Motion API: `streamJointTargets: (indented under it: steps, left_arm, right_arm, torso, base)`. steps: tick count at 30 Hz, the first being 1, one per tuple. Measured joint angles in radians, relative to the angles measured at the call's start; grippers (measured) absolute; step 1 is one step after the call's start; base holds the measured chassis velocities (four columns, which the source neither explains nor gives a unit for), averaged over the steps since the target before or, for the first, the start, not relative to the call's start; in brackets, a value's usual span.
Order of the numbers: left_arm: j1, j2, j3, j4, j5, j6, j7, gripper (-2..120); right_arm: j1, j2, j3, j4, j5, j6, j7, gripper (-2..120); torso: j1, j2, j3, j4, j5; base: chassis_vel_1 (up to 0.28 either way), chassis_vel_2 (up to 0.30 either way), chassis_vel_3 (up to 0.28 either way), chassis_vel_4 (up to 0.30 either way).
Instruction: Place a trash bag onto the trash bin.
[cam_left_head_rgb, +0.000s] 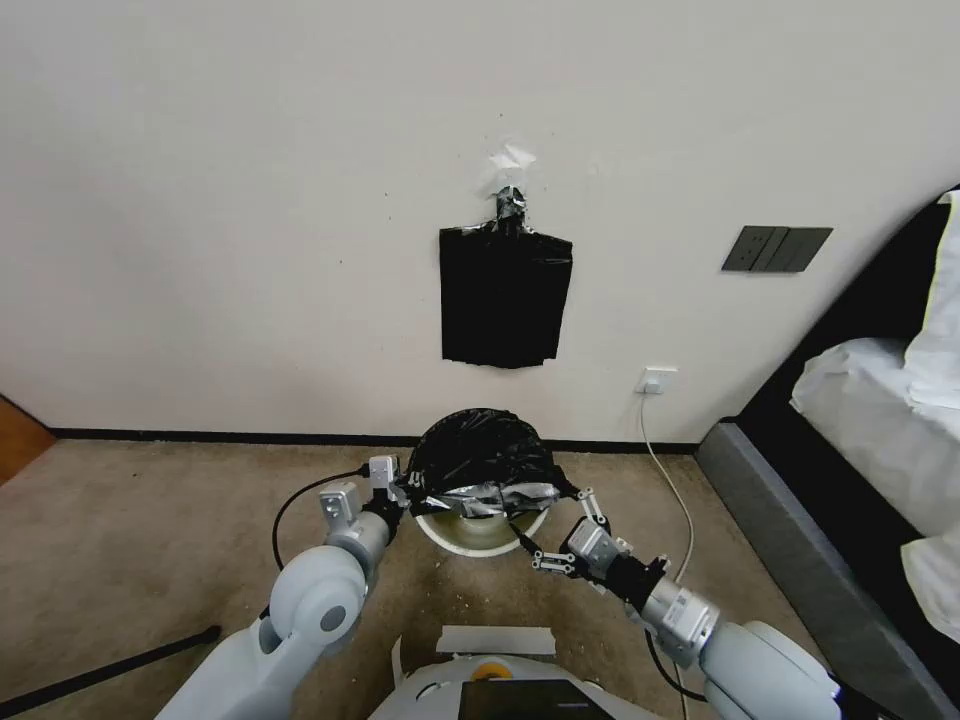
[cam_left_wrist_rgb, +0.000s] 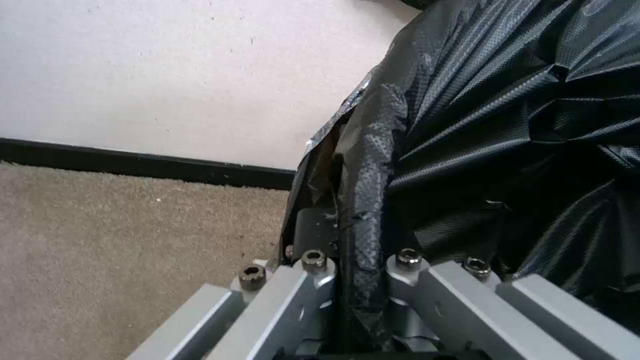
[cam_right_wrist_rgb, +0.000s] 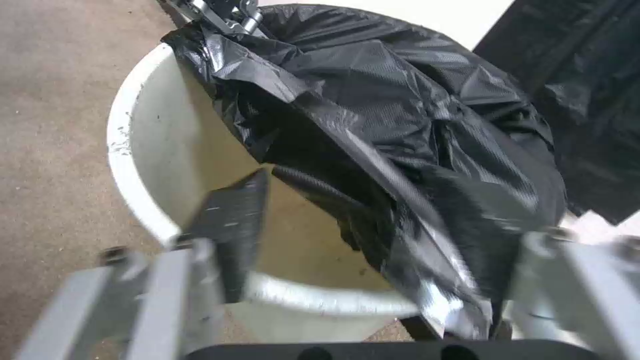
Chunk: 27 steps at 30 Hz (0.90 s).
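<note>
The trash bag (cam_left_head_rgb: 482, 455) drapes over the far rim of the trash bin (cam_left_head_rgb: 470, 535) on the carpet, its mouth facing down and toward the robot, its long axis running rim to rim. The left pincer (cam_left_wrist_rgb: 353, 280) pinches its edge; the right pincer (cam_right_wrist_rgb: 373, 280) is spread (bag edge between its fingers). Best to pull both corners evenly over the near rim.
</note>
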Motion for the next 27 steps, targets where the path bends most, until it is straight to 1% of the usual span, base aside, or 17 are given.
streamJointTargets:
  steps: [1, 3, 5, 7, 9, 10, 13, 14, 15, 18, 20, 21, 22, 23, 25, 26, 27]
  left_arm:
    - [0.003, -0.001, 0.001, -0.001, 0.0, 0.001, 0.0, 1]
    - [0.004, -0.002, 0.002, -0.002, 0.001, 0.002, -0.001, 1]
    - [0.009, -0.002, 0.003, -0.005, 0.001, 0.004, -0.001, 1]
    - [0.011, -0.002, 0.003, -0.007, 0.001, 0.004, -0.001, 1]
    - [0.015, -0.003, 0.003, -0.008, 0.003, 0.006, -0.001, 1]
    - [0.015, -0.003, 0.003, -0.008, 0.003, 0.006, -0.001, 1]
    - [0.019, -0.007, 0.004, -0.01, 0.006, 0.006, -0.001, 1]
    - [0.019, -0.007, 0.004, -0.01, 0.006, 0.006, -0.001, 1]
    - [0.02, -0.009, 0.005, -0.011, 0.006, 0.007, -0.002, 1]
    - [0.02, -0.009, 0.005, -0.012, 0.006, 0.008, -0.005, 1]
    - [0.012, -0.015, 0.002, -0.019, -0.027, 0.019, -0.045, 1]
    - [0.012, -0.015, 0.002, -0.019, -0.027, 0.019, -0.045, 1]
    - [0.008, -0.019, -0.001, -0.02, -0.05, 0.021, -0.065, 1]
    - [-0.001, -0.026, -0.009, -0.022, -0.102, 0.023, -0.099, 1]
    - [-0.006, -0.035, -0.019, -0.024, -0.147, 0.023, -0.121, 1]
    - [-0.006, -0.035, -0.019, -0.024, -0.147, 0.023, -0.121, 1]
    - [-0.007, -0.041, -0.025, -0.03, -0.183, 0.023, -0.139, 1]
  right_arm:
    - [0.011, -0.002, -0.012, -0.007, -0.008, 0.003, 0.008, 50]
    - [0.019, -0.004, -0.027, -0.013, -0.016, 0.008, 0.016, 47]
    - [0.035, -0.005, -0.047, -0.019, -0.026, 0.011, 0.029, 36]
    - [0.041, -0.006, -0.053, -0.019, -0.026, 0.011, 0.033, 32]
    - [0.052, -0.009, -0.059, -0.019, -0.026, 0.012, 0.038, 22]
    - [0.052, -0.009, -0.059, -0.019, -0.026, 0.012, 0.038, 22]
    - [0.055, -0.017, -0.066, -0.018, -0.026, 0.014, 0.038, 6]
    - [0.055, -0.017, -0.066, -0.018, -0.026, 0.014, 0.038, 6]
    - [0.053, -0.019, -0.071, -0.019, -0.029, 0.022, 0.038, 0]
    - [0.052, -0.021, -0.077, -0.022, -0.03, 0.041, 0.043, 0]
    - [0.047, -0.024, -0.081, -0.027, -0.027, 0.09, 0.047, 0]
    - [0.047, -0.024, -0.081, -0.027, -0.027, 0.09, 0.047, 0]
    - [0.041, -0.026, -0.081, -0.027, -0.024, 0.111, 0.043, 0]
    - [0.03, -0.029, -0.081, -0.027, -0.018, 0.15, 0.025, 0]
    - [0.021, -0.035, -0.081, -0.028, -0.015, 0.197, -0.013, 0]
    - [0.021, -0.035, -0.081, -0.028, -0.015, 0.197, -0.013, 0]
    - [0.016, -0.041, -0.081, -0.033, -0.013, 0.226, -0.049, 0]
  torso:
    - [0.0, 0.0, 0.0, 0.0, 0.0]
    - [0.0, 0.0, 0.0, 0.0, 0.0001]
    - [0.0, 0.0, 0.0, 0.0, 0.0001]
    - [0.0, 0.0, 0.0, 0.0, 0.0001]
    - [0.0, 0.0, 0.0, 0.0, 0.0001]
    - [0.0, 0.0, 0.0, 0.0, 0.0001]
    - [0.0, 0.0, 0.0, 0.0, 0.0]
    - [0.0, 0.0, 0.0, 0.0, 0.0]
    - [0.0, 0.0, 0.0, 0.0, 0.0]
    - [0.0, 0.0, 0.0, 0.0, 0.0]
    - [0.0, 0.0, 0.0, 0.0001, 0.0001]
    - [0.0, 0.0, 0.0, 0.0001, 0.0001]
    - [0.0, 0.0, 0.0, 0.0001, 0.0]
    - [0.0, 0.0, 0.0, -0.0002, 0.0002]
    - [0.0, 0.0, 0.0, -0.0002, -0.0001]
    - [0.0, 0.0, 0.0, -0.0002, -0.0001]
    - [0.0, 0.0, 0.0, -0.0001, 0.0]
  base:
    - [0.0, 0.0, 0.0, 0.0]
    - [0.0, 0.0, 0.0, 0.0]
    - [0.0, 0.0, 0.0, 0.0]
    - [0.0, 0.0, 0.0, 0.0]
    - [0.0, 0.0, 0.0, 0.0]
    - [0.0, 0.0, 0.0, 0.0]
    - [0.0, 0.0, 0.0, 0.0]
    - [0.0, 0.0, 0.0, 0.0]
    - [0.0, 0.0, 0.0, 0.0]
    - [0.0, 0.0, 0.0, 0.0]
    - [0.0, 0.0, 0.0, 0.0]
    - [0.0, 0.0, 0.0, 0.0]
    - [0.0, 0.0, 0.0, 0.0]
    - [0.0, 0.0, 0.0, 0.0]
    - [0.0, 0.0, 0.0, 0.0]
    - [0.0, 0.0, 0.0, 0.0]
    - [0.0, 0.0, 0.0, 0.0]
